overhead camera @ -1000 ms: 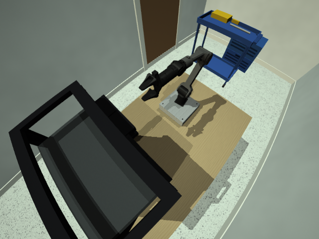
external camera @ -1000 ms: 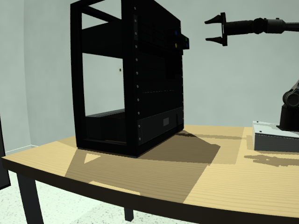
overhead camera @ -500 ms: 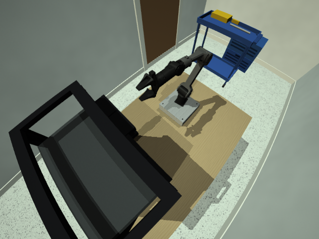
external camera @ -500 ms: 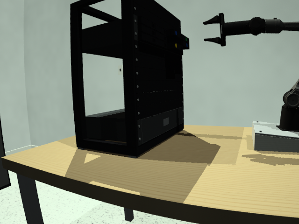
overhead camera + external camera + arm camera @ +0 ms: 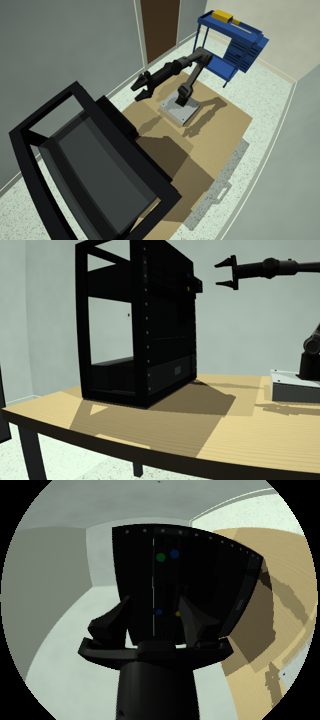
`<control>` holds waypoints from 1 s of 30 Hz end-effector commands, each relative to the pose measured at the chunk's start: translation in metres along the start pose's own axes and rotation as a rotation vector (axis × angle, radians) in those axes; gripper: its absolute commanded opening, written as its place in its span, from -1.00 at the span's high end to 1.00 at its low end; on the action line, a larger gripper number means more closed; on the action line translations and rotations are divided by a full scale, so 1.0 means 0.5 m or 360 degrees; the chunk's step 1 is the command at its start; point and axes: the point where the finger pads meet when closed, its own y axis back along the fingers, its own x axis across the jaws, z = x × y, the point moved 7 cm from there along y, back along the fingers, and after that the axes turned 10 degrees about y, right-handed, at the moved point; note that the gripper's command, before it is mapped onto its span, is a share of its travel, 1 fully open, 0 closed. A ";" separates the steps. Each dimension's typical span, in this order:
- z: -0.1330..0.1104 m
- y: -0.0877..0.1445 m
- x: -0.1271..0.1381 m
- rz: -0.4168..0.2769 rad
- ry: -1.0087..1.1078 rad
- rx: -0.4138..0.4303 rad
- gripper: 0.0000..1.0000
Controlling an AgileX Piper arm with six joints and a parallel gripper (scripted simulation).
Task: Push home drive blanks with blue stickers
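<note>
The black rack [image 5: 136, 325] stands on the wooden table, its front facing my arm. The storage chassis sits near its top, with four stickers on blanks there. In the exterior view I see a blue sticker [image 5: 188, 275], a yellow sticker [image 5: 188, 288], a green sticker [image 5: 199, 281] and a second blue sticker [image 5: 200, 288]. The wrist view shows the green sticker [image 5: 160, 558] and a blue one [image 5: 175, 554] above, a blue one [image 5: 159, 612] and the yellow one [image 5: 178, 614] below. My gripper [image 5: 219, 273] is open and empty, level with the chassis, a short way in front of it, touching nothing.
My arm's grey base plate [image 5: 180, 108] sits on the table beyond the rack. A blue cart [image 5: 230, 46] stands on the floor behind the arm. A brown door [image 5: 160, 28] is in the back wall. A lower grey panel [image 5: 170, 373] fills the rack's bottom.
</note>
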 end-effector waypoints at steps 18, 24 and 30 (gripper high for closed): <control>0.071 -0.077 -0.020 0.0042 0.0001 0.0077 -1.00; 0.088 -0.099 -0.027 0.0043 0.0001 0.0078 -1.00; 0.093 -0.106 -0.030 0.0043 0.0001 0.0078 -1.00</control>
